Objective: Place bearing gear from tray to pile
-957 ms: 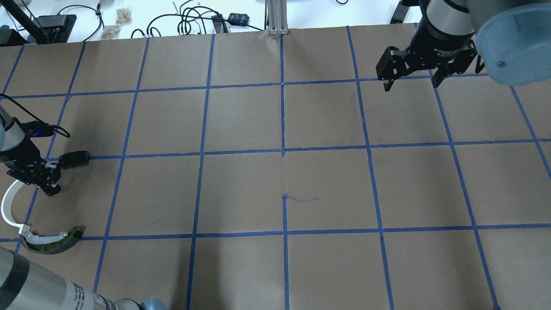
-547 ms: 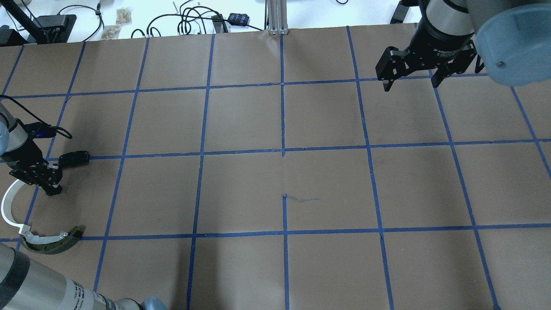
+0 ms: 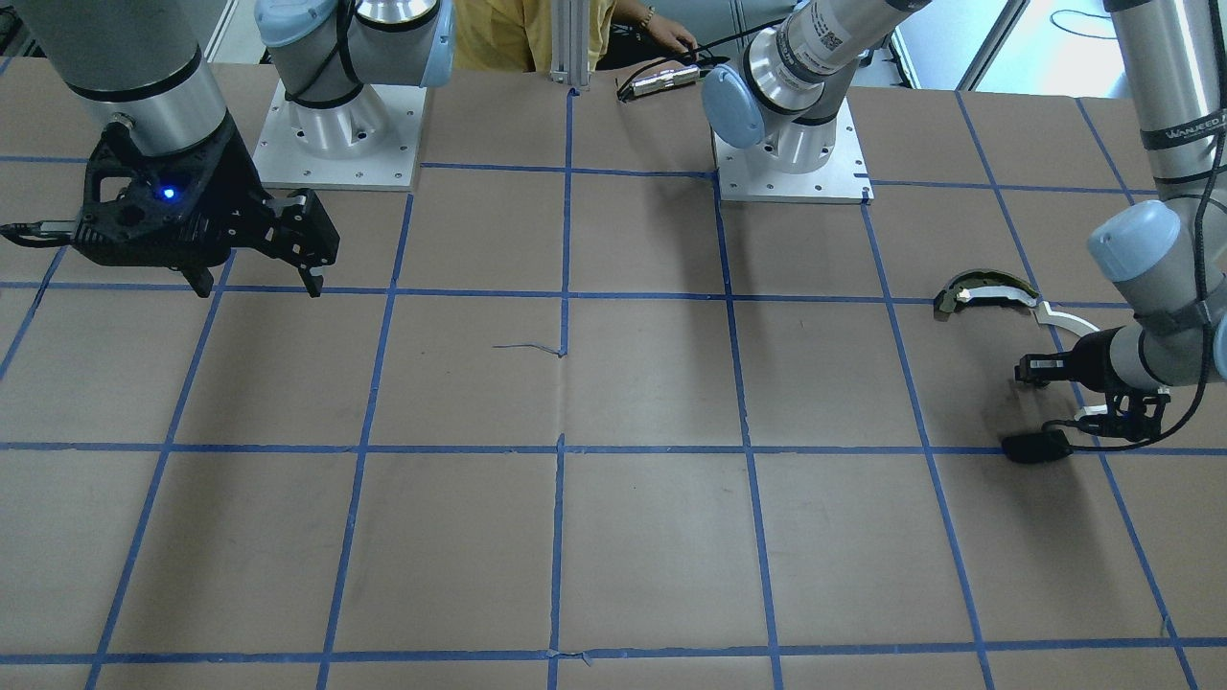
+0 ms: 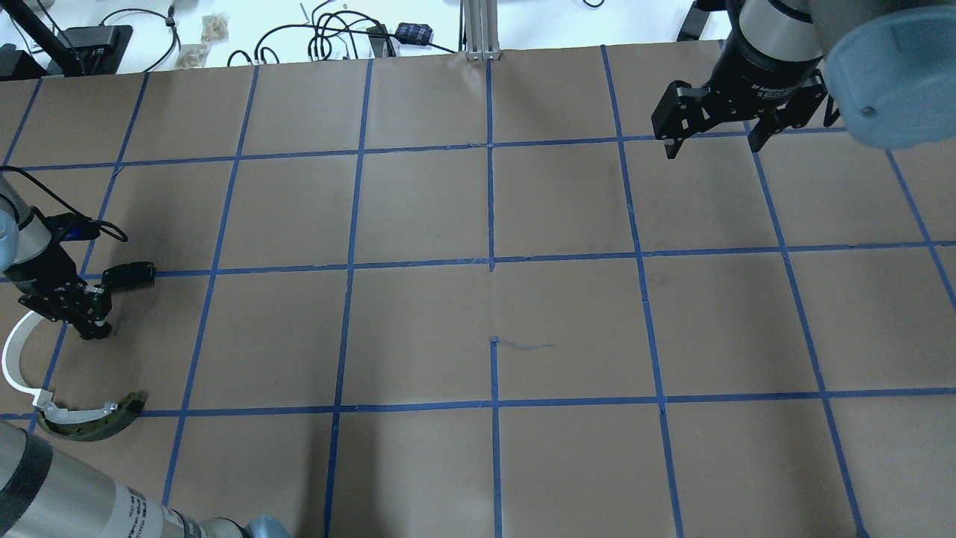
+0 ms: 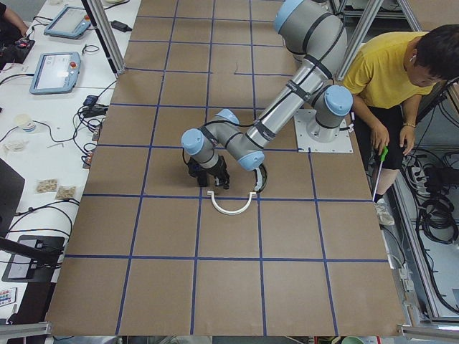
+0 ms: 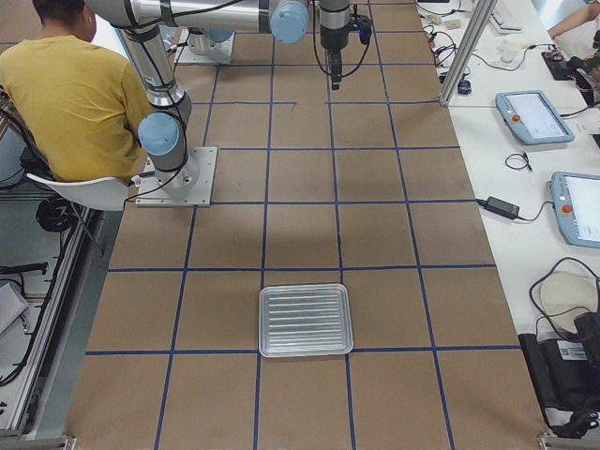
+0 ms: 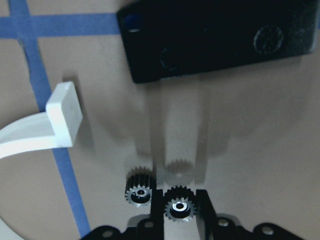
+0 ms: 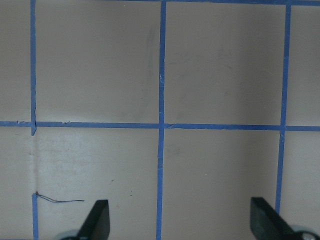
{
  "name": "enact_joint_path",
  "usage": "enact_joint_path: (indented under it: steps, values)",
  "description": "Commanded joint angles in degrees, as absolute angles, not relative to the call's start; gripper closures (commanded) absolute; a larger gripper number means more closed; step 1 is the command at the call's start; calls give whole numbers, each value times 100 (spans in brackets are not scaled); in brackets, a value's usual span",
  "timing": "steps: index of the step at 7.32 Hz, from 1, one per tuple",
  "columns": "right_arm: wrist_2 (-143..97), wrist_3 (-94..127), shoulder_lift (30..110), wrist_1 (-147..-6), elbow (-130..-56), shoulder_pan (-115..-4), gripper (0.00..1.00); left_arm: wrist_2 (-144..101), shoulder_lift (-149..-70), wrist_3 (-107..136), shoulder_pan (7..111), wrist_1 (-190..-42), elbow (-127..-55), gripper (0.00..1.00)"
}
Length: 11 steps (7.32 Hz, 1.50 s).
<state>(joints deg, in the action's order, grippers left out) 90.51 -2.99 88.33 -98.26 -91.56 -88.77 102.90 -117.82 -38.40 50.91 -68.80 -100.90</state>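
Pinching bearing gear (image 7: 178,206), left hand (image 7: 179,194); wrist-view only.

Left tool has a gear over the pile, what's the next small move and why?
Probably lower a touch, then open. The left tool pinches a gear beside a second gear, near the strip and plate. The held gear's shadow lies apart from it, so it seems to hang above the paper.

table (image 4: 418,209): was covered in matt brown paper
tape (image 8: 161,75): looked smooth, blue
tray (image 6: 306,320): was ribbed, shiny metal
gear (image 7: 179,205): looked dark metal, bright hub
strip (image 7: 62,112): was smooth white plastic
plate (image 7: 215,35): looked matt black
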Motion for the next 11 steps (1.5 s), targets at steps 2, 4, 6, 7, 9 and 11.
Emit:
enact_joint_path:
  steps: [2,4,6,7,9,11]
  values:
    - [9044,-299,8842,-9844,-9272,-8877,0,10292,-11786,-3806,5115,-6873,-10072,28]
    - [9044,-299,8842,-9879,-9290,-8868,0,10213,-11655,-3736,5333,-6873,-9993,15]
    - [9044,-299,8842,-9888,-9290,-8868,0,9924,-11392,-3265,5930,-6986,-9697,0]
    - [9044,-299,8842,-9888,-9290,-8868,0,9636,-11208,-3113,6255,-7170,-9477,0]
    - [9044,-299,8842,-9888,-9290,-8877,0,9132,-10664,-2492,6896,-7758,-9142,0]
    - [9044,-299,8842,-9888,-9290,-8877,0,9123,-9988,-2145,7686,-8049,-9044,0]
